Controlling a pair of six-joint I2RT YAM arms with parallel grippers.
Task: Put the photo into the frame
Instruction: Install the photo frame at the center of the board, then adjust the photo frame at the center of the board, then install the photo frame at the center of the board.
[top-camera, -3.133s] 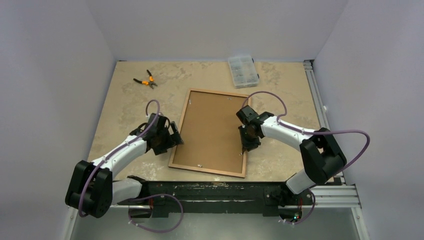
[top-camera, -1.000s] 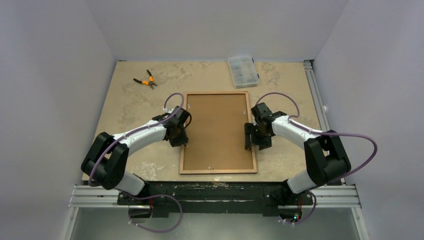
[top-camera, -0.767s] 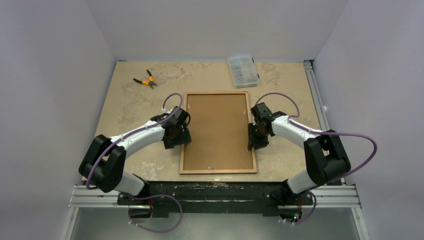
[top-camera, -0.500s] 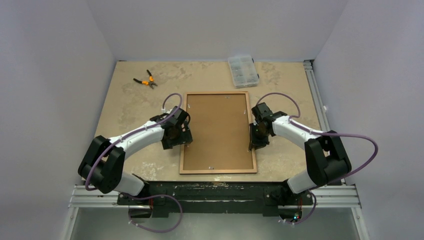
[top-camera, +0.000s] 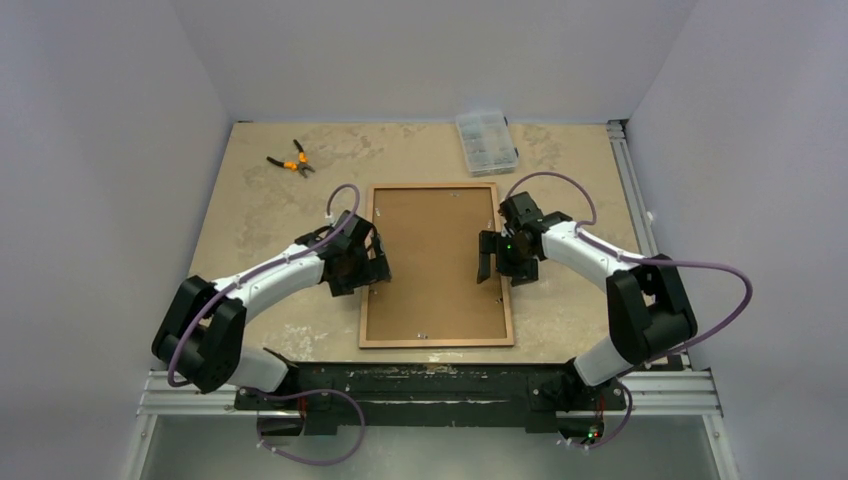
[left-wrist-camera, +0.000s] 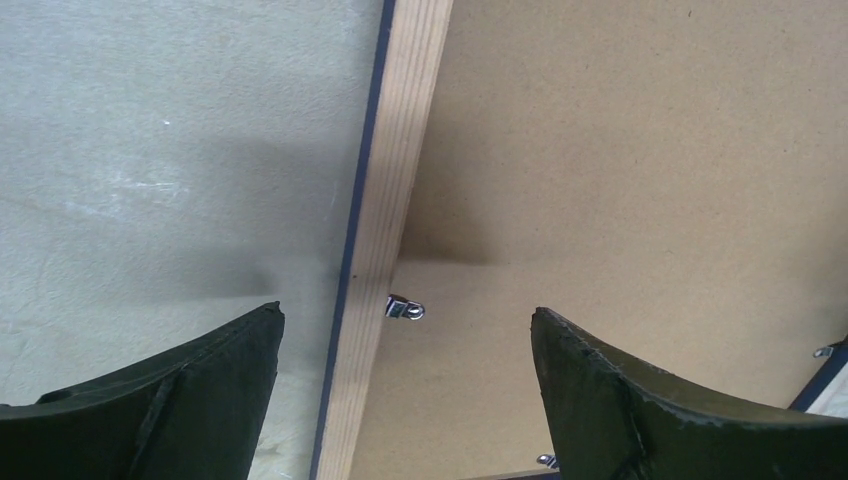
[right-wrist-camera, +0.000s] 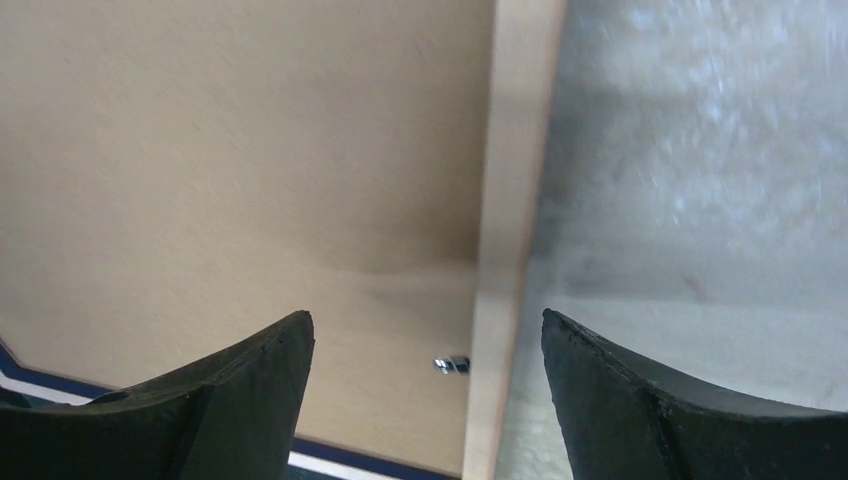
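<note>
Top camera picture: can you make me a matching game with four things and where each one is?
Things
1. pliers
2. clear box
3. frame
4. left gripper

Places
A. middle of the table, brown side up
B. far left part of the table
C. far edge, right of the middle
D. open, straddling the frame's left rail

Pairs: 1-B, 2-C, 3-A, 4-D
</note>
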